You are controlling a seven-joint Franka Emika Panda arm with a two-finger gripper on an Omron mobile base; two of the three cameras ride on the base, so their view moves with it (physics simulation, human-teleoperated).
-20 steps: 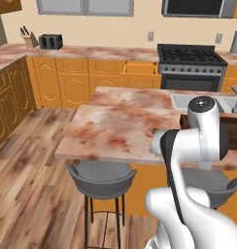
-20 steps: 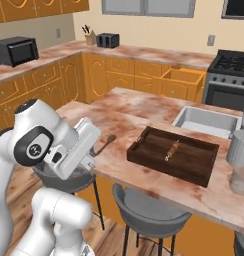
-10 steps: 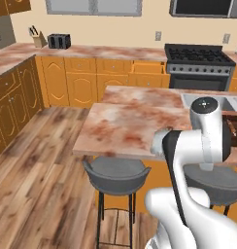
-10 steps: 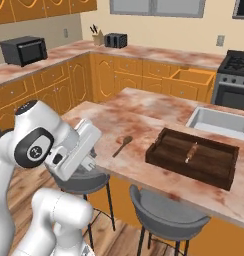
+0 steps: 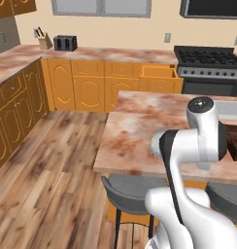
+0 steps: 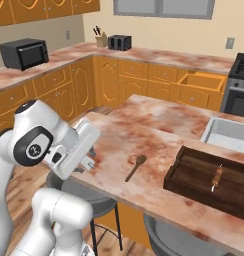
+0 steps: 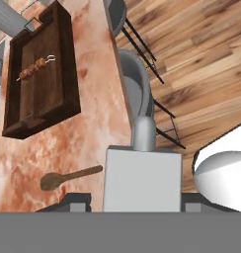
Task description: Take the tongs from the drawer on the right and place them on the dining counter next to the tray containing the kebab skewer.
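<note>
Holding: the gripper [image 7: 137, 201] pinches the tongs [image 7: 142, 173] between its dark finger tips, jaws partly spread around the light-grey metal
Tongs: their rounded slim end points away from the hand, above the near edge of the dining counter [image 6: 159, 125] and a grey stool [image 7: 135, 84]
Tray: dark wooden tray [image 6: 214, 181] on the counter, well apart from the tongs, with the kebab skewer [image 6: 217, 176] inside
Spoon: wooden spoon [image 6: 135, 167] lying between hand and tray
Drawer: orange drawer [image 6: 204, 81] open at the wall cabinets
</note>
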